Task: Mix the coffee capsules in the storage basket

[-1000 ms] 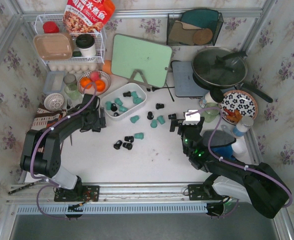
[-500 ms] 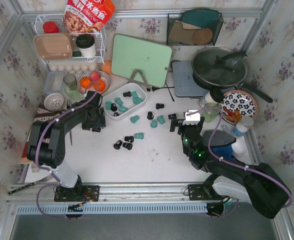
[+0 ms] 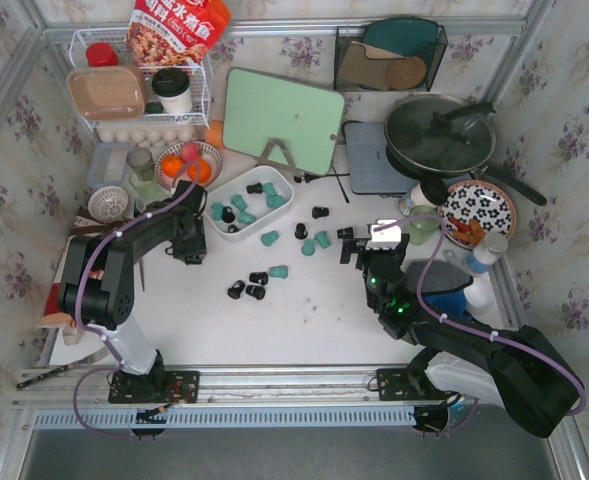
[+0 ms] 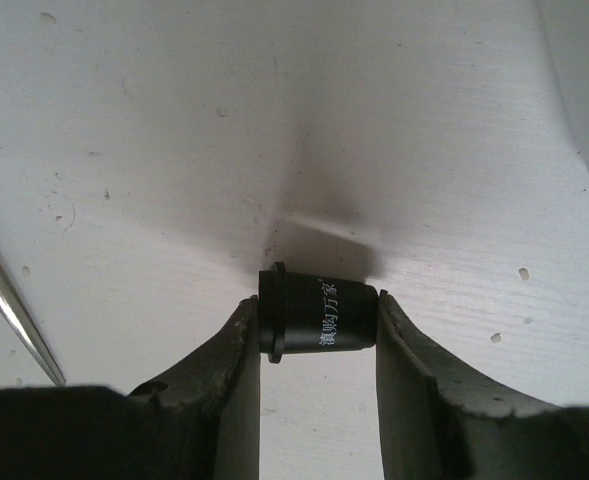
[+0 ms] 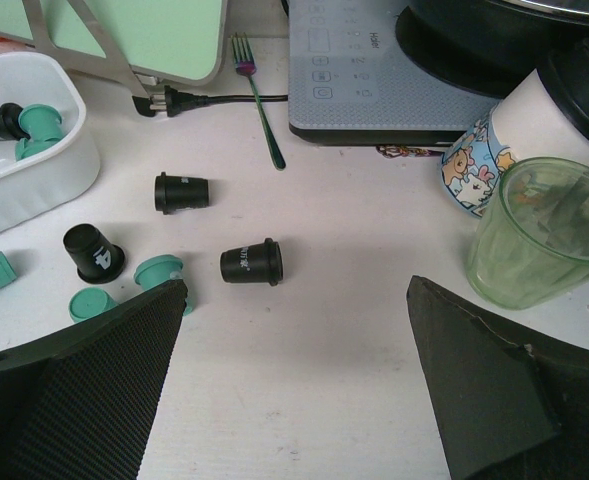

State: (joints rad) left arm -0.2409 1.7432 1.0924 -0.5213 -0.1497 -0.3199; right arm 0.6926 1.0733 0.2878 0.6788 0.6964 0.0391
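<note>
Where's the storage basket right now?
Top view, left of centre: the storage basket sits before the green cutting board, right of the fruit bowl and left gripper.

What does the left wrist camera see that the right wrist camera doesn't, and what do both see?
Only the left wrist: one black coffee capsule on its side, pinched by the left gripper. Only the right wrist: the open right gripper, loose black and teal capsules, a fork, a green glass. Both: the white table, part of the storage basket.
</note>
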